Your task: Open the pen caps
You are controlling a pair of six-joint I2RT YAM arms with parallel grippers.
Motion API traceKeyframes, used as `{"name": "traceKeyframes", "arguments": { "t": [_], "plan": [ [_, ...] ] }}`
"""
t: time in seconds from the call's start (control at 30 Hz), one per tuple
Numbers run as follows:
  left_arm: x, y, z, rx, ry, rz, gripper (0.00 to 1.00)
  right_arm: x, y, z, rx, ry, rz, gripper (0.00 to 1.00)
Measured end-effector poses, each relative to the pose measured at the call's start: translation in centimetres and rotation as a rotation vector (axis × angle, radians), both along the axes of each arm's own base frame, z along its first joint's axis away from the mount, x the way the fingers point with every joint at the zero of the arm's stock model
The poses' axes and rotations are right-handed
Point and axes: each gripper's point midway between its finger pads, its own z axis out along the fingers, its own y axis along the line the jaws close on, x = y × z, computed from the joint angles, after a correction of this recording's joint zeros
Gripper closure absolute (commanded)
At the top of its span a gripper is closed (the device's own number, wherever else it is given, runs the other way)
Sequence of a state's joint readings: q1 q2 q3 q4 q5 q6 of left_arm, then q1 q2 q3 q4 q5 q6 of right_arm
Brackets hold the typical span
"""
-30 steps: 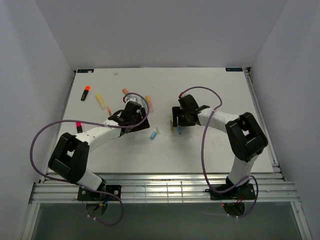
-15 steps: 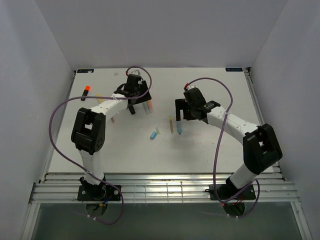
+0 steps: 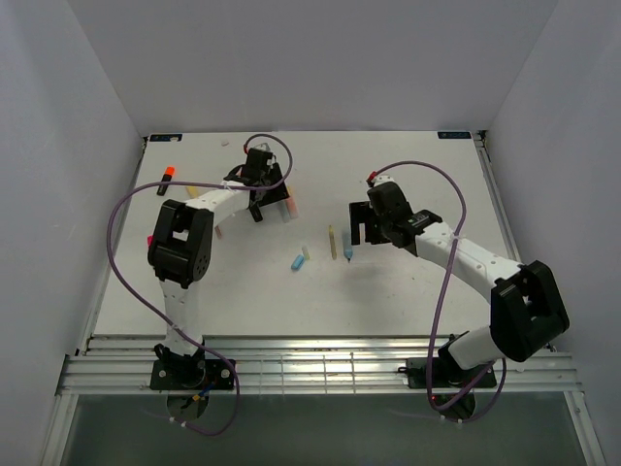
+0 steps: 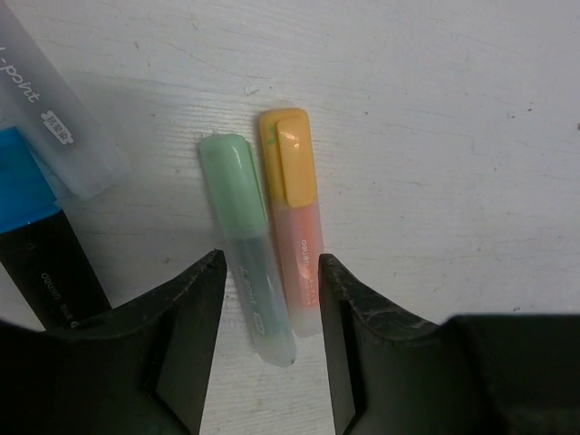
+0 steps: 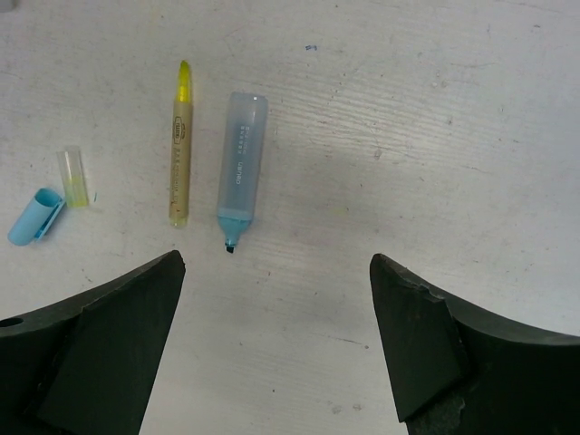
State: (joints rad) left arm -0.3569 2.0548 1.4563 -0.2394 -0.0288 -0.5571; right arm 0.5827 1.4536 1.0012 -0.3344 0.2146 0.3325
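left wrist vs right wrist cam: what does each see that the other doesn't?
Left wrist only: two capped pens side by side, a green-capped pen and an orange-capped pen, their near ends between the left gripper's open jaws; a blue-and-black marker at the left edge.
Right wrist only: an uncapped yellow pen and an uncapped blue marker, with a loose blue cap and a clear cap lying left of them, ahead of the right gripper's wide-open jaws.
Both: the white table and dark jaws holding nothing.

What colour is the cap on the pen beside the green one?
The cap is orange; the left wrist view shows it best.
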Motion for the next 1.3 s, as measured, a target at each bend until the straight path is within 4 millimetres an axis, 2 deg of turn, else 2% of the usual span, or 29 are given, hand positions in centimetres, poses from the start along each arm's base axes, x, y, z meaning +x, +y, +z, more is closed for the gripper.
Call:
{"name": "traceKeyframes", "arguments": {
  "t": [0.17,0.33,0.43,0.57,0.67,0.83,0.87,1.1,1.3],
  "plan": [
    [0.1,-0.1,-0.6,-0.006,0.004,-0.004,0.52,-0.1,-0.1,0.2,0.012,-0.016,-0.002,0.11],
    [-0.1,-0.2,-2.7,0.0,0.041,-0.01,0.56,-0.5,-0.5,-0.4,0.011,-0.005,-0.007,0.11],
    [-0.1,-0.2,-2.8,0.0,0.041,-0.01,0.57,-0.6,-0.6,-0.6,0.01,-0.003,-0.008,0.12],
    [0.0,-0.2,-2.8,0.0,0.041,-0.009,0.63,-0.7,-0.9,-0.4,0.019,-0.009,-0.014,0.12],
    [0.0,-0.2,-2.8,0.0,0.039,-0.01,0.7,-0.6,-0.8,0.0,0.029,-0.023,-0.016,0.12],
    [0.1,-0.2,-2.8,-0.003,0.033,-0.011,0.98,-0.6,-0.7,0.2,0.04,-0.029,-0.021,0.12],
    [0.1,-0.3,-2.8,-0.005,0.03,-0.012,1.0,-0.6,-0.7,0.1,0.04,-0.027,-0.022,0.12],
    [-0.1,-0.3,-2.7,-0.013,0.013,-0.013,1.0,-0.8,-0.7,-0.1,0.045,-0.017,-0.025,0.12],
    [-1.8,0.1,-2.2,-0.018,0.032,-0.024,1.0,-0.9,-0.4,-0.1,0.061,-0.009,-0.02,0.1]
  ]
}}
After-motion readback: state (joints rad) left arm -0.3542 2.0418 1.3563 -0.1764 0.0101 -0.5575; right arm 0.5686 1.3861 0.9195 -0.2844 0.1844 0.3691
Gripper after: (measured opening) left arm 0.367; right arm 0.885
